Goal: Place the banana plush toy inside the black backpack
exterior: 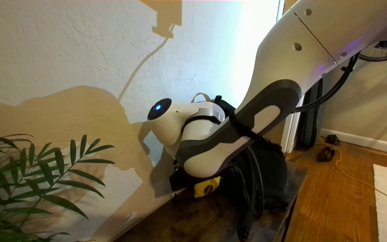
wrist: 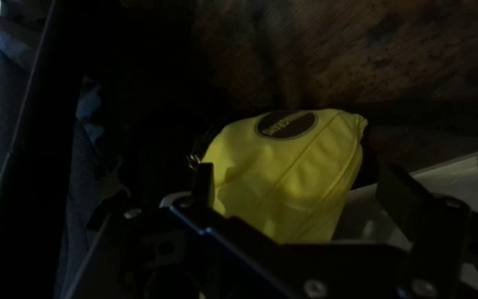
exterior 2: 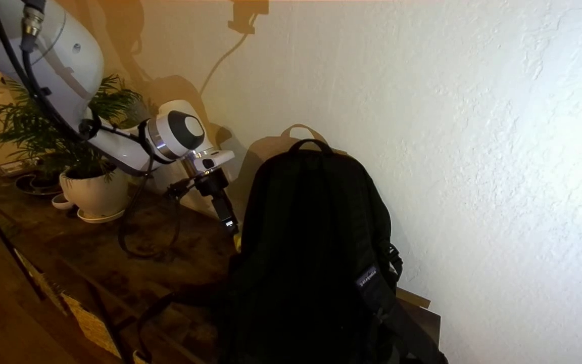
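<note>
Indoors, a potted palm (exterior 2: 94, 187) stands at left in an exterior view, with a Robotiq gripper (exterior 2: 234, 231) angling down to its right, jaws spread wide. In the wrist view, the yellow banana plush toy (wrist: 288, 174) lies between the fingers (wrist: 401, 199), its edge behind the one at frame left, contact unclear, a gap before the one at frame right. Beside the toy, farther right, a black backpack (exterior 2: 316, 242) stands upright.

"Where's the backpack (exterior 2: 311, 242)?"

"On the table (exterior 2: 84, 247), by the wall (exterior 2: 473, 141)."

"And the plant (exterior 2: 111, 103)?"

"In its pot (exterior 2: 95, 194), left of the backpack in an exterior view, the end of the arm (exterior 2: 174, 134) between them."

"The toy (wrist: 282, 178)?"

"There, partly behind the backpack's left edge; in the wrist view, between the fingers (wrist: 403, 199) of the gripper (wrist: 299, 178)."
</note>
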